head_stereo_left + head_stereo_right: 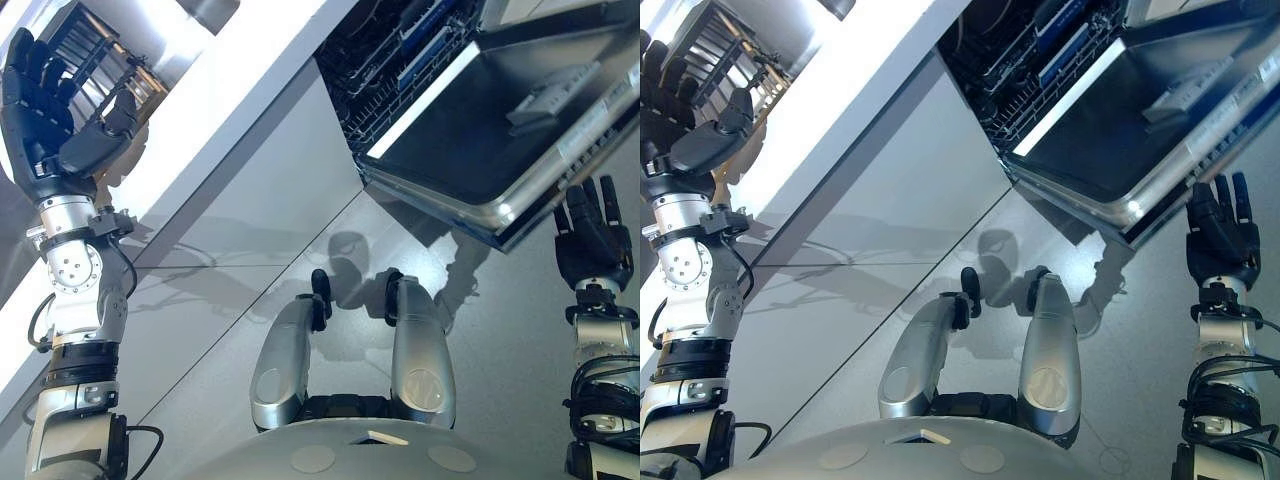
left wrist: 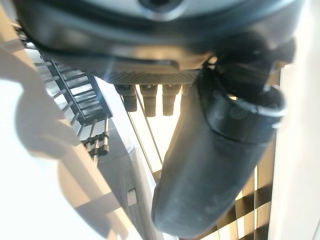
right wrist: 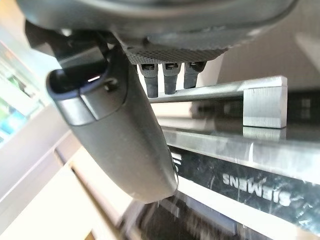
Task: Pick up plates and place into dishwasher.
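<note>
Left hand (image 1: 60, 110): raised, fingers relaxed, empty, at the dish rack (image 1: 95, 50) on the white counter (image 1: 240, 110). Right hand (image 1: 1220, 235): fingers straight, empty, just below the lowered dishwasher door (image 1: 500, 130). Lower basket (image 1: 400, 60): pushed in, clear of the door. Plates: none discernible; presumably in the rack beside the left hand. Risk: right hand likely knocks the door edge if lifted.

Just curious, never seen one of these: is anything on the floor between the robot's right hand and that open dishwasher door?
No. In the eye views, the right hand sits just below the door edge, with bare grey floor between.
</note>
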